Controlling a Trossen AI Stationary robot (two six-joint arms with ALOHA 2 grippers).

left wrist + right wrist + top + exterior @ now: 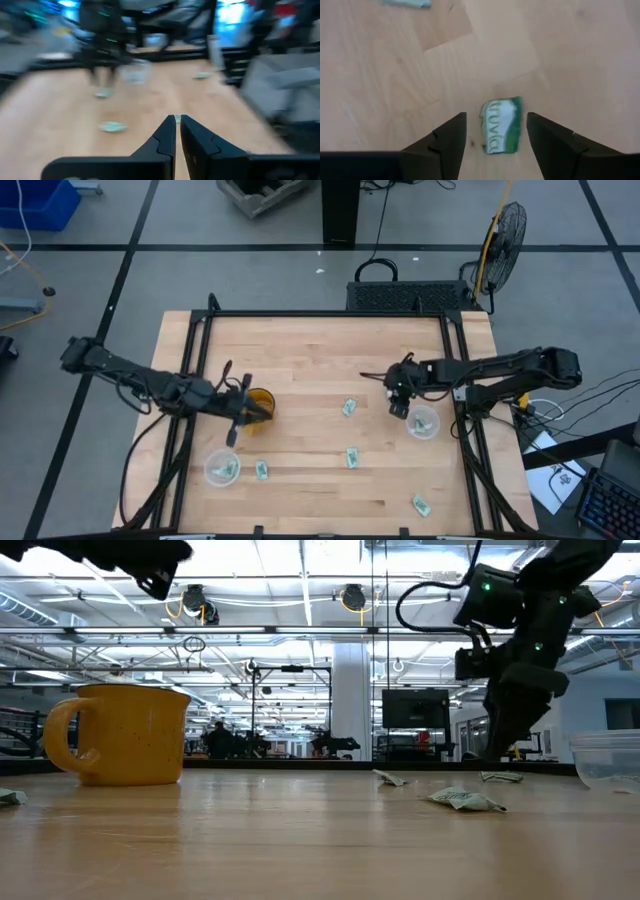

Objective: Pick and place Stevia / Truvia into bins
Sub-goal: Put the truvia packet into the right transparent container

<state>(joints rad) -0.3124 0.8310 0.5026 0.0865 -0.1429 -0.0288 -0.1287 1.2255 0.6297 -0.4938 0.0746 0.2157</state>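
Small green-and-white Truvia sachets lie flat on the wooden table: one mid-table, one nearer, one by the left bin, one near the front edge. The left bin and right bin, both clear cups, each hold a sachet. My right gripper points down, open, with one finger on either side of a sachet lying flat; it shows no touch. It stands just left of the right bin. My left gripper is shut and holds nothing, raised beside the amber cup.
The amber mug stands left of mid-table with its handle toward the front left. A black frame runs along the table's far edge and down both sides. Bare wood lies between the loose sachets.
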